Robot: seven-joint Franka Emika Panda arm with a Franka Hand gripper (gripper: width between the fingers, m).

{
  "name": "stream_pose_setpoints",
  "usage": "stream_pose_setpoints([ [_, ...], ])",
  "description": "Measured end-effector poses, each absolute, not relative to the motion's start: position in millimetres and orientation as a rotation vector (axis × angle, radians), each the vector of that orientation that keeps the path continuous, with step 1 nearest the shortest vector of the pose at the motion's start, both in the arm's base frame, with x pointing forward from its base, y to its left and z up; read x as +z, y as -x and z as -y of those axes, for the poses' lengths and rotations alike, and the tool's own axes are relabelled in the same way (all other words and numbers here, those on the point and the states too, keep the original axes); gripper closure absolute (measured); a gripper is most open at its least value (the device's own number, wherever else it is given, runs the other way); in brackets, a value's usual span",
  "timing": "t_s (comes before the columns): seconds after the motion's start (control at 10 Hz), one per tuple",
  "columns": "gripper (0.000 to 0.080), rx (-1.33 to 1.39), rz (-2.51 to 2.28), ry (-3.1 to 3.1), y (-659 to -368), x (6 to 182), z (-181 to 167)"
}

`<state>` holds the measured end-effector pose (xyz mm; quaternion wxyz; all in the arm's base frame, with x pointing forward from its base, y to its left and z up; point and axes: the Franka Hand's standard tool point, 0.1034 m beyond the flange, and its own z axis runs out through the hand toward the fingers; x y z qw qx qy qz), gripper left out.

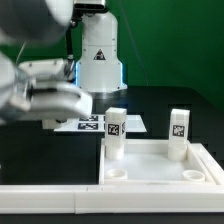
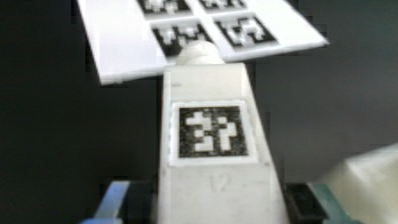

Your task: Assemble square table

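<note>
In the wrist view my gripper (image 2: 215, 205) is shut on a white blocky table leg (image 2: 215, 120) with a black-and-white tag on its face. A finger (image 2: 116, 200) stands on each side of the leg, with the dark pads against it. The leg's tip points toward the marker board (image 2: 187, 35). In the exterior view the square tabletop slab (image 1: 160, 180) lies at the front right, raised rim up. Two more tagged legs (image 1: 115, 132) (image 1: 179, 130) stand upright on it. My arm (image 1: 50, 98) is blurred at the exterior view's left, and its fingers and the end of the held leg show there.
The marker board (image 1: 95, 123) lies on the black table behind the slab. A long white rail (image 1: 45, 197) runs along the front left. The robot base (image 1: 100, 55) stands at the back. A pale blurred shape (image 2: 365, 180) sits beside the held leg.
</note>
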<state>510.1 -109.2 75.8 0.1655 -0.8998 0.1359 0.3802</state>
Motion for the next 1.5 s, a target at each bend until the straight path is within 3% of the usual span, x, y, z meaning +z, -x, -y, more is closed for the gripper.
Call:
stream_pose_setpoints([
  [0.1,0.0513,1.041,-0.411,2.584,-498,73.5,108],
  [0.2,0.0512,0.968,-0.427,2.629,-503,65.9,111],
  [0.3,0.0512,0.900,-0.428,2.668,-511,69.2,111],
  [0.4,0.0512,0.773,-0.393,2.740,-534,80.2,103],
  [0.5,0.0512,0.618,-0.306,2.802,-566,102.8,85],
  [0.8,0.0512,0.289,-0.283,2.904,-625,125.4,51],
  [0.9,0.0512,0.142,-0.343,2.939,-615,132.7,43],
  [1.0,0.0512,0.075,-0.311,2.960,-602,129.0,47],
  [1.2,0.0512,-0.181,-0.319,3.002,-613,130.8,47],
  [1.5,0.0512,-0.640,-0.233,2.985,-626,158.8,-53],
])
